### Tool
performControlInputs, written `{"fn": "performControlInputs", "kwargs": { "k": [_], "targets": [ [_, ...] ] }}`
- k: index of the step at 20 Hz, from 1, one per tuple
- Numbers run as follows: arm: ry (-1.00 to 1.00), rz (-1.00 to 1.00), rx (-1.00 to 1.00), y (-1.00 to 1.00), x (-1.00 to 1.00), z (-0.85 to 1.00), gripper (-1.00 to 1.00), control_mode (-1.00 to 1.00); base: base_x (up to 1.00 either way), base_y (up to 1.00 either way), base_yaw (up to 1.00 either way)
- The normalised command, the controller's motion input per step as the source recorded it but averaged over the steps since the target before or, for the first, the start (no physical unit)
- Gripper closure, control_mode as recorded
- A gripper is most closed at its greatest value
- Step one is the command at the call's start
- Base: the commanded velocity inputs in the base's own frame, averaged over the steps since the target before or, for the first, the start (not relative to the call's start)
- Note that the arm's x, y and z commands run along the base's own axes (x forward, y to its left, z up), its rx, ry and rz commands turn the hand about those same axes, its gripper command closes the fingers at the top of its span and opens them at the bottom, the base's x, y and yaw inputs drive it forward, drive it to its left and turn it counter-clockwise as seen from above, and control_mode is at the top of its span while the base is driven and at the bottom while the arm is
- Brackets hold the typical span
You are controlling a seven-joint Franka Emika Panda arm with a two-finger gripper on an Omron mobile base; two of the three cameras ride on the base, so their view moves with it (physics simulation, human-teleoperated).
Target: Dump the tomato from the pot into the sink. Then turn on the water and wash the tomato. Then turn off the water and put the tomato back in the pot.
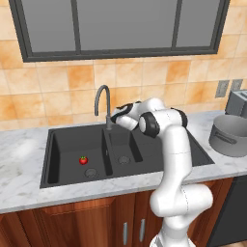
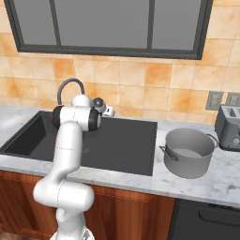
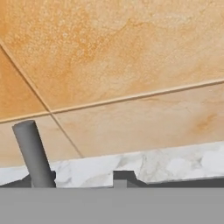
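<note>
Your tomato [image 1: 83, 160] sits stem-up in the sink's [image 1: 62, 179] wide basin, well left of the pincer [image 1: 112, 119]. Pincer's by the faucet [image 1: 102, 97]; can't tell its opening.

Tomato [image 1: 83, 160] in sink [image 1: 62, 140]

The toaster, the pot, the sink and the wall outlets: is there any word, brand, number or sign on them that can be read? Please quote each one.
None: no readable text is present.
The toaster, the pot, the sink, the faucet and the wall outlets all have plain surfaces, without letters, numbers or signs.
</note>
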Motion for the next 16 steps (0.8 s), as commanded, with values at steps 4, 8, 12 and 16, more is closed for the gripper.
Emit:
{"fn": "performControlInputs", "kwargs": {
  "k": [4, 8, 12, 16],
  "targets": [
    [0.00, -0.19, 0.00, -0.72, 0.14, 0.00, 1.00, -1.00, 0.00, 0.00, 0.00],
    [0.01, -0.19, 0.01, -0.79, 0.15, 0.00, 1.00, -1.00, 0.00, 0.00, 0.00],
    [0.04, -0.17, 0.05, -0.81, 0.21, 0.00, 1.00, -1.00, 0.00, 0.00, 0.00],
    [0.05, -0.14, 0.08, -0.79, 0.19, 0.00, 1.00, -1.00, 0.00, 0.00, 0.00]
  ]
}}
